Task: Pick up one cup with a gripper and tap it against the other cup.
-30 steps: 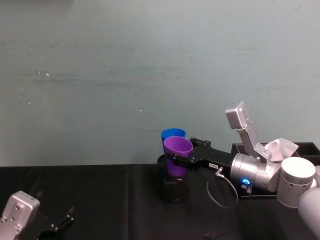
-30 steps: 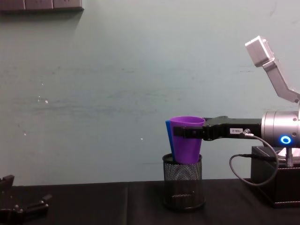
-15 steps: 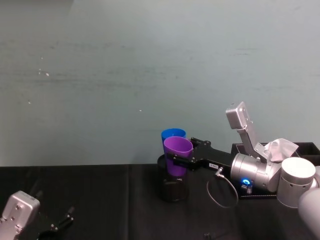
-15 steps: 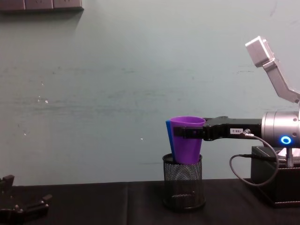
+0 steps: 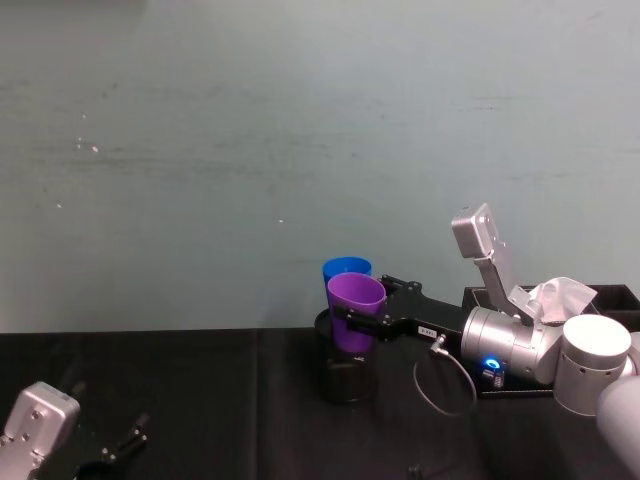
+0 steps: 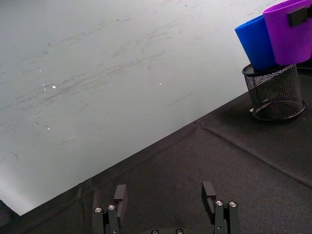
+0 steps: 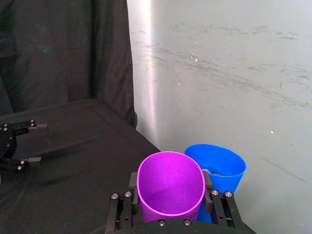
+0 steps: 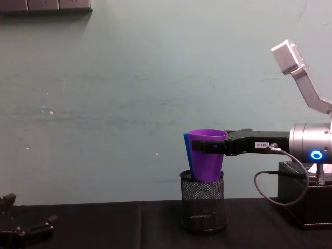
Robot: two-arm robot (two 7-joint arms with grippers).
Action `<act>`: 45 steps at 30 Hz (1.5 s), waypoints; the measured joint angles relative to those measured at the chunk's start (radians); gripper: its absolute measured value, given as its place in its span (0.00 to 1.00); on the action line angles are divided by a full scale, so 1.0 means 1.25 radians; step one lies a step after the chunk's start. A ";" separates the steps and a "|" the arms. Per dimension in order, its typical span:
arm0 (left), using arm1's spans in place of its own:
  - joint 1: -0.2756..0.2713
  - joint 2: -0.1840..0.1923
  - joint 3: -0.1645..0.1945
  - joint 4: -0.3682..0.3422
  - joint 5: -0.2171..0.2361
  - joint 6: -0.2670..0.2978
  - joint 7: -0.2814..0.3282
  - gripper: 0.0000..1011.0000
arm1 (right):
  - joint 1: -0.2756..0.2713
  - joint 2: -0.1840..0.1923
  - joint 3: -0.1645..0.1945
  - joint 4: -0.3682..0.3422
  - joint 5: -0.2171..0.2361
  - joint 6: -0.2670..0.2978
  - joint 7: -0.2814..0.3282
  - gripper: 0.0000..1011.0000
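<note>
Right gripper (image 8: 205, 147) fingers clamp the purple cup (image 8: 206, 166) just beside the blue cup (image 5: 346, 268); I'd nudge it gently and keep it level. Left gripper (image 6: 165, 190) rests low at the left, fingers spread.

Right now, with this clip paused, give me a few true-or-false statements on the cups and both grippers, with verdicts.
1. The right gripper has its fingers shut on the purple cup. True.
2. The blue cup lies on its side on the table. False: it sits in the black mesh holder.
3. The left gripper holds the blue cup. False: it is open and low at the robot's left, far from both cups.
4. The purple cup is close beside the blue cup. True.
</note>
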 joint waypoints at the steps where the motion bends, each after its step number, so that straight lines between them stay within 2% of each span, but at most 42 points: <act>1: 0.000 0.000 0.000 0.000 0.000 0.000 0.000 0.99 | 0.000 0.000 0.000 0.000 0.000 0.000 0.000 0.72; 45: 0.000 0.000 0.000 0.000 0.000 0.000 0.000 0.99 | 0.000 0.000 0.002 0.000 -0.001 0.000 0.000 0.72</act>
